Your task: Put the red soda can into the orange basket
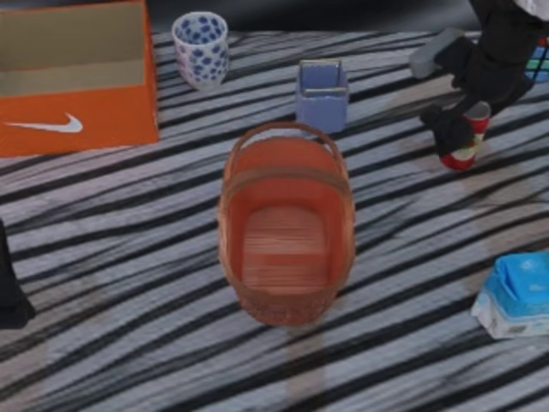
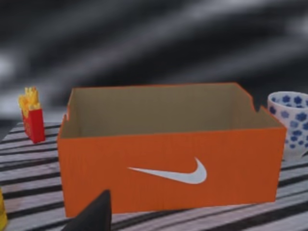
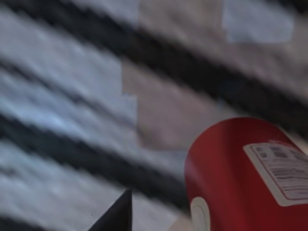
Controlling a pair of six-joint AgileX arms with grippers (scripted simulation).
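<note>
The red soda can (image 1: 470, 137) stands at the table's far right; only its silver top and red base show beside my right gripper (image 1: 455, 136), which has come down over it. In the right wrist view the can (image 3: 240, 183) with its white label fills one side. One dark finger (image 3: 118, 216) stands apart from it, with striped cloth showing between, so the gripper is open around the can. The other finger is hidden. The orange basket (image 1: 232, 215), oval with an arched handle, sits empty at the table's middle. My left arm (image 1: 10, 292) is parked at the left edge, gripper open.
An orange shoe box (image 1: 77, 120) sits at the back left, a blue-dotted cup (image 1: 201, 49) beside it and a lilac square container (image 1: 322, 96) behind the basket. A blue-and-white pack (image 1: 519, 296) lies at the right edge. A fries carton (image 2: 32, 115) stands beyond the box.
</note>
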